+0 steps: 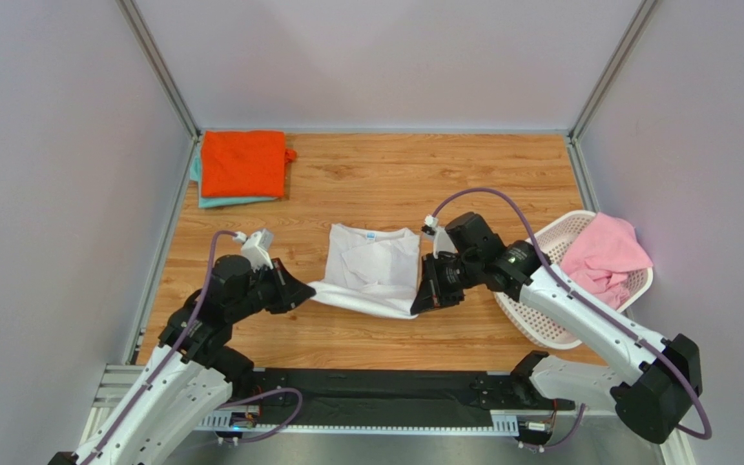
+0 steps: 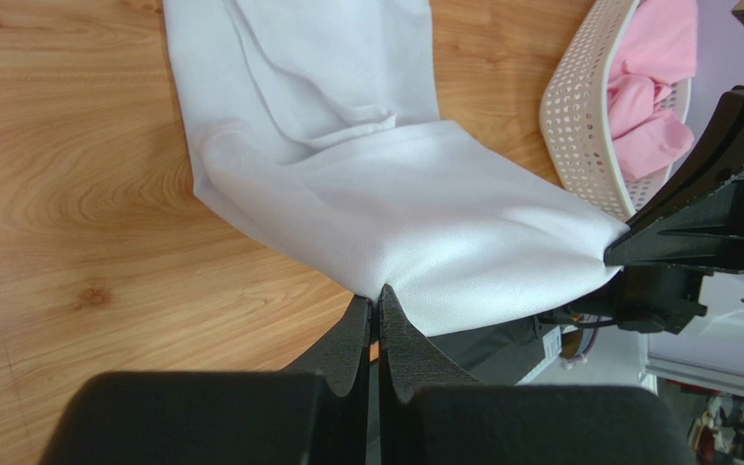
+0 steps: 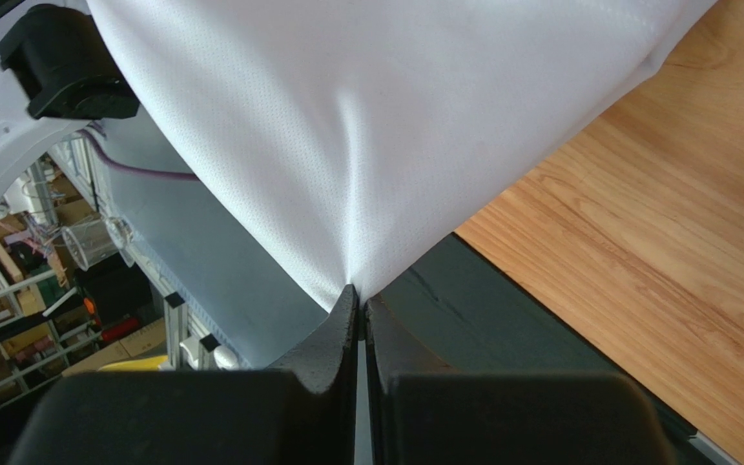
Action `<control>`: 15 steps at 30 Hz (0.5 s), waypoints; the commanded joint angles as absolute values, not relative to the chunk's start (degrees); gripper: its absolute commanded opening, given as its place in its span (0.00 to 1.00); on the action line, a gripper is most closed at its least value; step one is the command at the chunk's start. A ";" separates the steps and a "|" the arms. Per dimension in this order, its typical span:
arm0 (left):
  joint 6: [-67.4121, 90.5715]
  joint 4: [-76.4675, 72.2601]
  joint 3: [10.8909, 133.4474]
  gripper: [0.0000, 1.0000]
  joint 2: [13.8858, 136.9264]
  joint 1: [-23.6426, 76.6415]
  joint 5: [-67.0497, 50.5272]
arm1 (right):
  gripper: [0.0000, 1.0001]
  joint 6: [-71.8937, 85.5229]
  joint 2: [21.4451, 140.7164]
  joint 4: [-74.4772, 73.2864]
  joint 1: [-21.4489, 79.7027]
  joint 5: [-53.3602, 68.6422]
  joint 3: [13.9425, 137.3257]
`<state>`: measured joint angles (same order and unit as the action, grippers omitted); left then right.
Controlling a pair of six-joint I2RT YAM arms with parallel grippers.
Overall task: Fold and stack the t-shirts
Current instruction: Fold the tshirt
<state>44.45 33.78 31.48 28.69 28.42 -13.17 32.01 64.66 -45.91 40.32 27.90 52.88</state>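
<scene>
The white t-shirt (image 1: pixel 371 266) lies in the middle of the table, its collar and blue label at the far end. Its near edge is lifted off the wood and stretched between both grippers. My left gripper (image 1: pixel 306 290) is shut on the near left corner of the white t-shirt (image 2: pixel 415 208); its tips (image 2: pixel 378 302) pinch the hem. My right gripper (image 1: pixel 419 302) is shut on the near right corner of the white t-shirt (image 3: pixel 376 126); its tips (image 3: pixel 358 294) pinch the cloth. A folded orange t-shirt (image 1: pixel 242 162) lies on a teal t-shirt (image 1: pixel 213 201) at the far left. A pink t-shirt (image 1: pixel 604 254) sits in the basket.
The white perforated laundry basket (image 1: pixel 551 325) stands at the right edge, close under my right arm; it also shows in the left wrist view (image 2: pixel 580 116). Bare wooden table (image 1: pixel 424 174) lies beyond the white shirt. Grey walls enclose the table on three sides.
</scene>
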 commanded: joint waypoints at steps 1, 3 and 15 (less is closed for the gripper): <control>43.42 35.51 35.59 0.00 28.30 28.39 -11.69 | 0.00 30.76 63.37 -51.42 40.43 33.39 55.46; 43.16 35.86 36.73 0.00 28.83 28.39 -11.08 | 0.00 30.85 63.46 -51.24 40.34 34.89 56.42; 45.96 33.05 39.81 0.00 34.97 28.39 -0.54 | 0.00 29.36 67.41 -51.15 37.36 33.84 59.68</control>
